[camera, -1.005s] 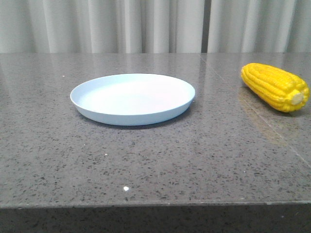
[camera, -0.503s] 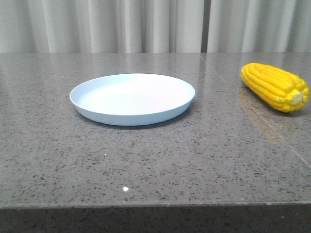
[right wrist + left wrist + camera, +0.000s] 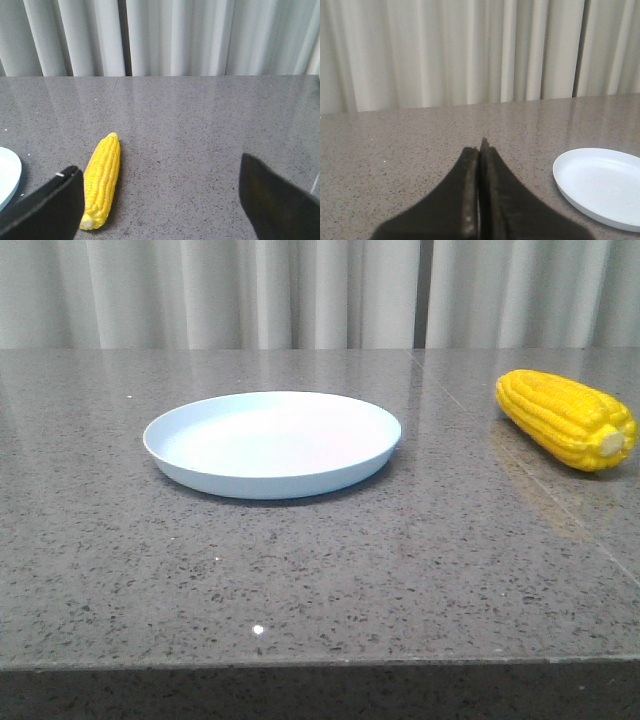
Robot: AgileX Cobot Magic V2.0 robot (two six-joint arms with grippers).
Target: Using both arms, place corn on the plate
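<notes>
The yellow corn [image 3: 568, 419] lies on the table at the right, its pale stub end toward me. The pale blue plate [image 3: 272, 443] sits left of it, mid-table, with nothing on it. Neither gripper shows in the front view. In the left wrist view my left gripper [image 3: 481, 145] is shut on nothing, above bare table, with the plate [image 3: 600, 185] off to one side. In the right wrist view my right gripper [image 3: 157, 172] is wide open and empty; the corn [image 3: 102, 179] lies just beside one finger [image 3: 50, 210], apart from it.
The grey speckled stone table [image 3: 320, 570] has its front edge near the bottom of the front view. Pale curtains [image 3: 250, 290] hang behind its far edge. A seam in the tabletop [image 3: 560, 500] runs just left of the corn.
</notes>
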